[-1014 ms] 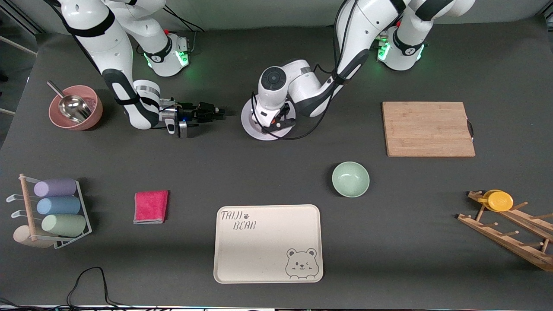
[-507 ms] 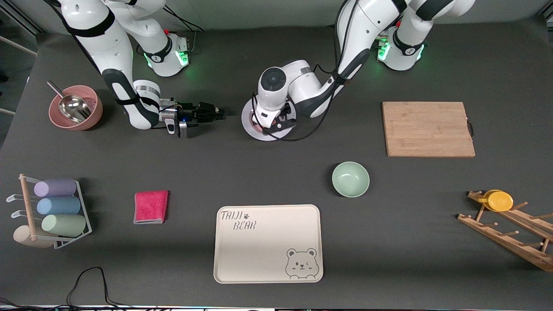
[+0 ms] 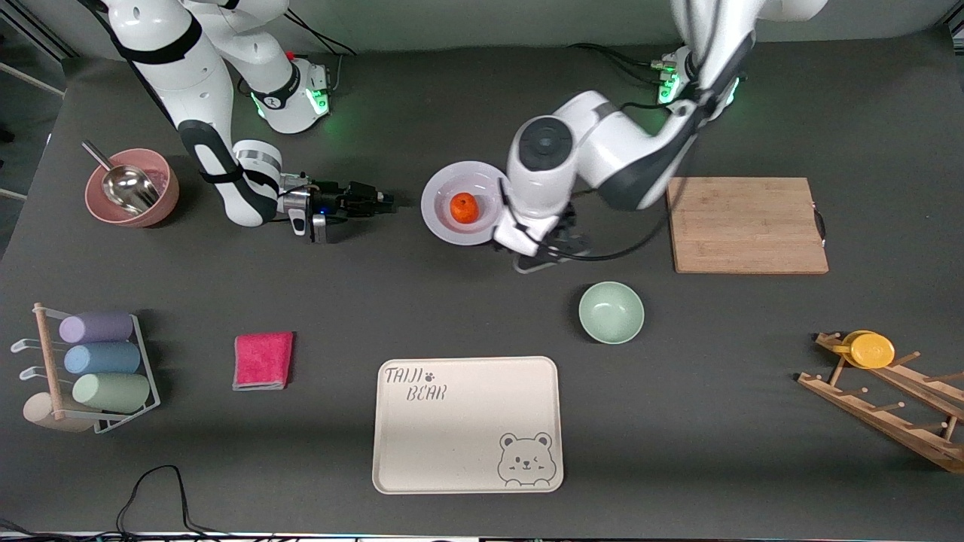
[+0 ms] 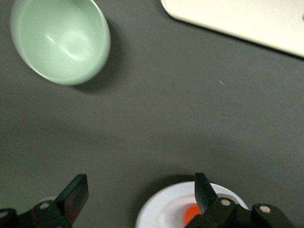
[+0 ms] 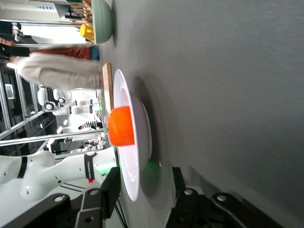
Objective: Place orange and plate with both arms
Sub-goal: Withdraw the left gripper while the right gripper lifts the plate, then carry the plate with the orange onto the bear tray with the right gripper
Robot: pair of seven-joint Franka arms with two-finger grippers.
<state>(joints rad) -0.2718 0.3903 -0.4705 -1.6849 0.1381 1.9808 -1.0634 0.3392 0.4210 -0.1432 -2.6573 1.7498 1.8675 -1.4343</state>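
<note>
The white plate [image 3: 444,197] lies on the dark table between the two arms, with the orange [image 3: 465,208] in its middle. My left gripper [image 3: 541,253] hangs over the table just beside the plate's rim, toward the left arm's end, open and empty. In the left wrist view [image 4: 139,197] the plate [image 4: 164,211] and a bit of the orange [image 4: 191,214] show past one finger. My right gripper [image 3: 370,201] is low at the table, pointing at the plate from the right arm's end. Its part-open fingers [image 5: 145,187] stand a little short of the plate's rim [image 5: 129,161], with the orange [image 5: 121,126] ahead.
A pale green bowl [image 3: 611,312] and a beige bear tray [image 3: 467,424] lie nearer the front camera. A wooden cutting board [image 3: 745,224] lies toward the left arm's end. A pink bowl with a scoop [image 3: 132,187], a red cloth [image 3: 263,360], a cup rack [image 3: 90,369] and a wooden rack with a yellow cup [image 3: 872,350] stand around.
My left arm has lifted off the plate and swung toward its own end of the table, open, uncovering the orange lying on the plate. The right arm has hardly moved.
</note>
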